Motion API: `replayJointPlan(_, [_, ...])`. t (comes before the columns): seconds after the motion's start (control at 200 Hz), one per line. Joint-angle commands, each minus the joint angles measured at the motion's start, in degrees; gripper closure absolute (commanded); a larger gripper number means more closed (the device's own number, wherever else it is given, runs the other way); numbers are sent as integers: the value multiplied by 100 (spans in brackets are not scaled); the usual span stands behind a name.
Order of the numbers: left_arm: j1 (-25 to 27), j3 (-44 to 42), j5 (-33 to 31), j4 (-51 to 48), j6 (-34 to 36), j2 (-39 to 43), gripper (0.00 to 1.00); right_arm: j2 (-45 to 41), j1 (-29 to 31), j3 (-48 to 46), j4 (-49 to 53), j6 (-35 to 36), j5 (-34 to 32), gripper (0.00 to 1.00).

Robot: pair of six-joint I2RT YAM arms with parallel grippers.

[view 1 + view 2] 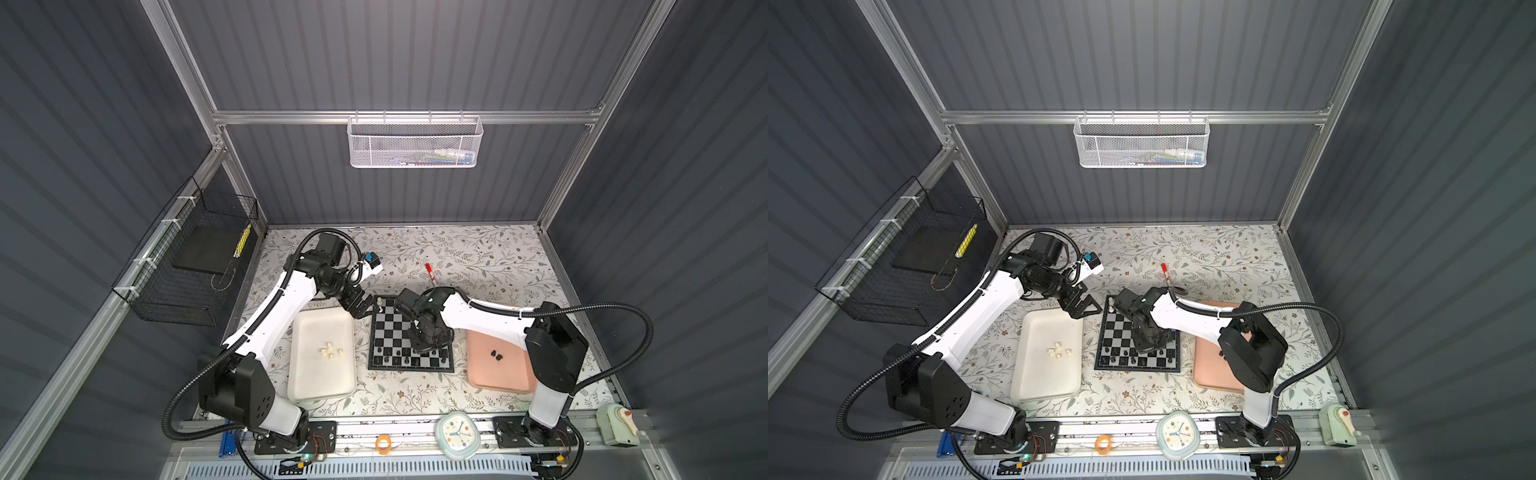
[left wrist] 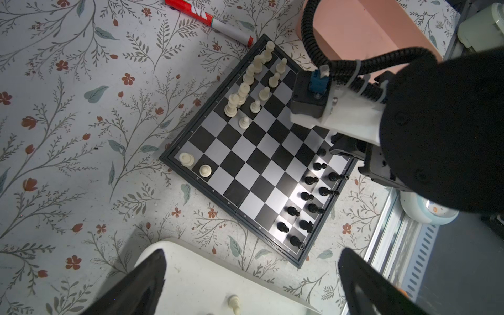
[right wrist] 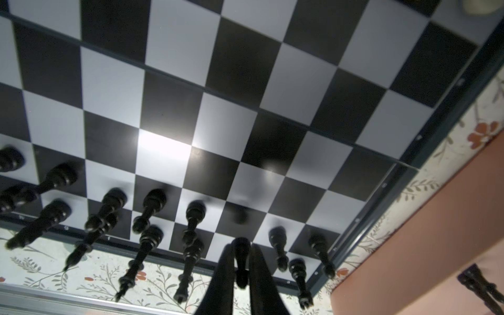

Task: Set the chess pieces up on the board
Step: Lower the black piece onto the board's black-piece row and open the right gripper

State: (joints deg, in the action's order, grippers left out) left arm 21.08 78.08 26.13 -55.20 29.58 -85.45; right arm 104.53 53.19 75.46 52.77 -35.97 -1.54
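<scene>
At the near edge of the board [image 1: 388, 332]: right gripper [image 3: 242, 249] clamped on a black chess piece [image 3: 241, 268].
Other black chess pieces [image 2: 308, 195] stand in the two near rows, cream chess pieces [image 2: 246, 77] in the far rows. Left gripper [image 1: 365, 312] hovers by the far-left corner, jaws spread wide, empty.

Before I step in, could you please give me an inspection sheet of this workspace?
Surface: floral table cover.
Job's things: board carries white pieces on far rows, black pieces on near rows; loose white pieces in white tray; spare black pieces in pink tray.
Clutter: red marker beyond board; clock, orange tape ring on front rail.
Grippers: left gripper open, empty, near board's far left corner; right gripper shut on one black piece above near rows.
Cables: corrugated conduit along each arm; no snag seen.
Surroundings: white mesh basket on back rail; black wire basket on left wall.
</scene>
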Motion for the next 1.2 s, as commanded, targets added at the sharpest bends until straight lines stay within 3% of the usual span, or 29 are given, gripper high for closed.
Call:
replayJointPlan(0.0, [19, -39, 15, -19, -10, 116, 0, 102, -28, 4, 2, 19, -83, 86])
replayJointPlan(1.196, [19, -50, 24, -11, 11, 90, 0, 166, -89, -108, -115, 41, 10, 81])
